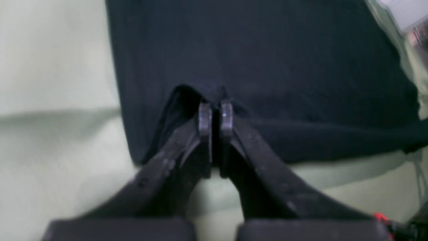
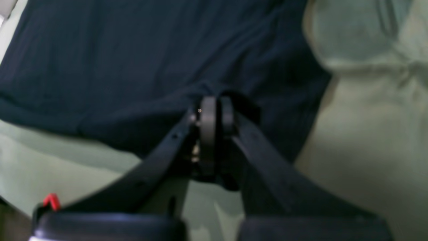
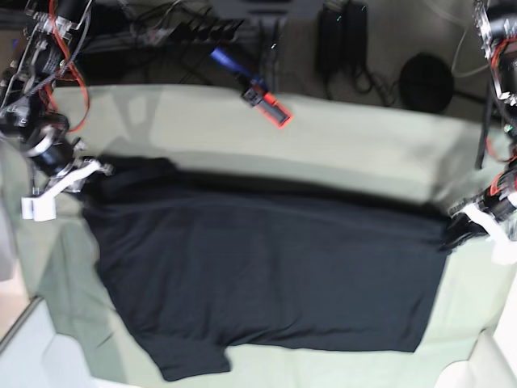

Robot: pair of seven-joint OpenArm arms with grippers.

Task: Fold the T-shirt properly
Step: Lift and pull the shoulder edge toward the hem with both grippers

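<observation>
**Both grippers pinch the shirt's edge**

Black fingers fill the wrist views: left gripper (image 1: 216, 115) and right gripper (image 2: 214, 115) each clenched on a fold of the T-shirt (image 3: 266, 275). Both views are blurred, but the fingertips are visible against the fabric. From the base view, the shirt is stretched between the arms over the green sheet (image 3: 339, 145), its lower sleeve near the frame's bottom edge.
</observation>
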